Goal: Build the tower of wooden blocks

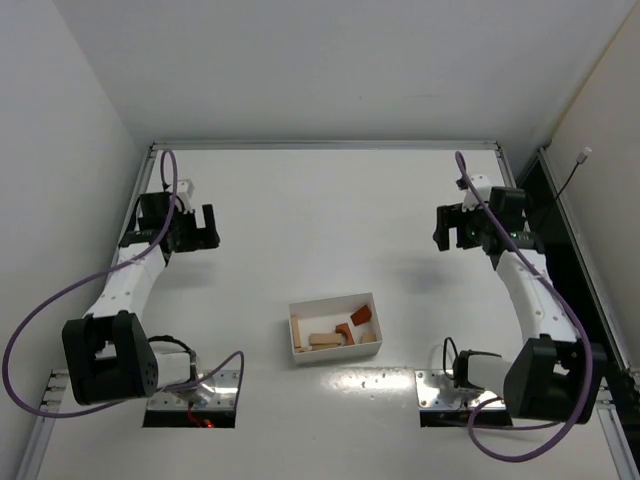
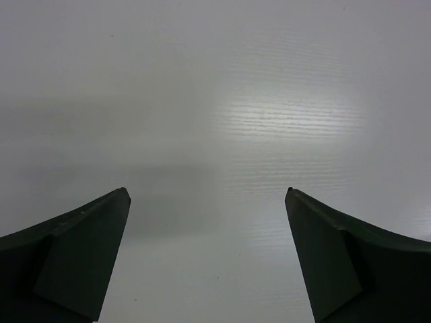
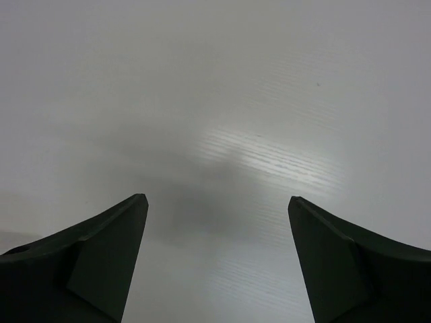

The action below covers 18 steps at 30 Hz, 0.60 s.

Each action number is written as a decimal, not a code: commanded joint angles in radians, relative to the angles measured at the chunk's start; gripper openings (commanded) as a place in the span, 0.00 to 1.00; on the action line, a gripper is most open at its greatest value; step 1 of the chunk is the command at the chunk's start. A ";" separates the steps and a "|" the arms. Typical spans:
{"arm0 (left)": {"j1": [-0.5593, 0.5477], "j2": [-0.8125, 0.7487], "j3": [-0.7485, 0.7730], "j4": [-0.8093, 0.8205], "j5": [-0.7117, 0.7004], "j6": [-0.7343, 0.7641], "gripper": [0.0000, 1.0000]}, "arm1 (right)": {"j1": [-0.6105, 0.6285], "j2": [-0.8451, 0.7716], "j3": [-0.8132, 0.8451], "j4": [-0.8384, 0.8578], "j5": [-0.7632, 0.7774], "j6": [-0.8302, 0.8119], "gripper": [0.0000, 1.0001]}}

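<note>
Several small wooden blocks, pale tan and reddish-brown, lie loose inside a white tray at the near middle of the table. No tower stands. My left gripper hovers far to the tray's left, open and holding nothing. My right gripper hovers far to the tray's right, also open and holding nothing. In the left wrist view the gripper has only bare white table between its dark fingers. The right wrist view shows the same: the gripper over bare table, no blocks in sight.
White walls close the table on the left and back. A dark gap and a cable run along the right edge. Purple cables loop beside both arms. The arm bases sit at the near edge.
</note>
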 commanded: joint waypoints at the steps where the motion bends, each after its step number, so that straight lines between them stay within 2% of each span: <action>1: 0.009 0.008 0.022 0.004 0.018 0.050 1.00 | 0.047 -0.037 0.053 -0.052 -0.275 -0.160 0.81; 2: 0.009 0.017 0.038 -0.013 0.057 0.064 1.00 | 0.117 -0.024 0.108 -0.092 -0.311 -0.209 0.76; 4: 0.009 0.018 0.050 -0.027 0.096 0.093 1.00 | 0.202 -0.011 0.183 -0.184 -0.365 -0.316 0.76; 8: 0.009 0.028 0.050 -0.027 0.082 0.093 1.00 | 0.460 0.041 0.296 -0.350 -0.385 -0.495 0.76; 10: 0.009 0.028 0.061 -0.027 0.072 0.093 1.00 | 0.547 0.059 0.323 -0.416 -0.376 -0.571 0.73; 12: 0.009 0.037 0.073 -0.039 0.072 0.093 1.00 | 0.665 0.070 0.323 -0.426 -0.353 -0.593 0.70; 18: 0.009 0.037 0.093 -0.059 0.091 0.102 1.00 | 0.820 0.113 0.232 -0.386 -0.351 -0.630 0.64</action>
